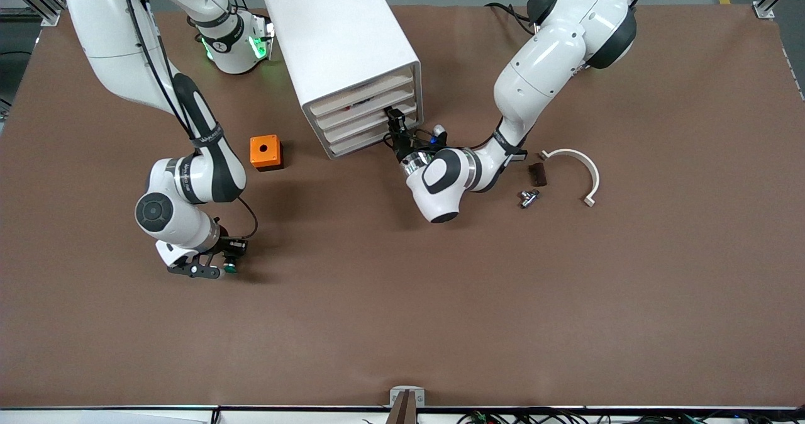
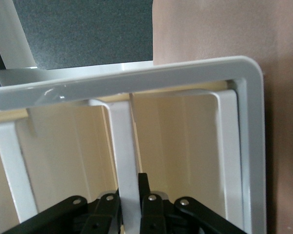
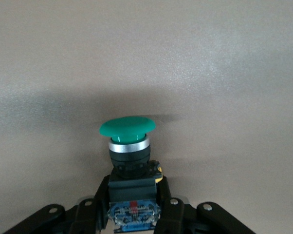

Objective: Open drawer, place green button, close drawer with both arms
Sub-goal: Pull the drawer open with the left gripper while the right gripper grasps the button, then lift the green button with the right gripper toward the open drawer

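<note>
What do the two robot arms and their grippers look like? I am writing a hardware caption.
Both are glossy white jointed arms with rounded shells and black joint bands: the right arm, the left arm. Thin black cables run along each. The right arm's base ring glows green. The right gripper and left gripper are black two-finger linkages with silver screws.

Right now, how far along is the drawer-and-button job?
Done: the right gripper is shut on the button. In hand: the left gripper is clamped on the third drawer's front lip, the drawer barely out. Left: pull it open, place the button, close it.
</note>
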Available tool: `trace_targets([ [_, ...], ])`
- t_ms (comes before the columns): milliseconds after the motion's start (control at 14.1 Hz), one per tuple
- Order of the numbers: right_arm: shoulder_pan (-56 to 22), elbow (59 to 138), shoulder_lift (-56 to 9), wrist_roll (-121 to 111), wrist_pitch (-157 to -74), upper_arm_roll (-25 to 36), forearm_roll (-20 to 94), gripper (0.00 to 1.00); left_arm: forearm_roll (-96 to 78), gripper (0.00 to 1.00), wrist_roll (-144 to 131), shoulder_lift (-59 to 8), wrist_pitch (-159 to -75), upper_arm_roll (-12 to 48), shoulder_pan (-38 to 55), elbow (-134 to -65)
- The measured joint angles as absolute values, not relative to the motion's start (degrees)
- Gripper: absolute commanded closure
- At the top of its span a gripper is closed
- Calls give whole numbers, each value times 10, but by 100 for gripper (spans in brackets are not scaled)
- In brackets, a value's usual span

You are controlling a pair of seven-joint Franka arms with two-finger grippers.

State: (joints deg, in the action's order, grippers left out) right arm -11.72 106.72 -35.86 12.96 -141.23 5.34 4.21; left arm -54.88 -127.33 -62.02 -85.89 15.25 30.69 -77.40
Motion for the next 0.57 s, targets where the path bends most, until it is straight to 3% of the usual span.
trace_targets([
  [569, -159, 1034, -273, 293, -1265, 38, 43, 100, -562, 91, -1287, -616, -844, 115, 281, -764],
])
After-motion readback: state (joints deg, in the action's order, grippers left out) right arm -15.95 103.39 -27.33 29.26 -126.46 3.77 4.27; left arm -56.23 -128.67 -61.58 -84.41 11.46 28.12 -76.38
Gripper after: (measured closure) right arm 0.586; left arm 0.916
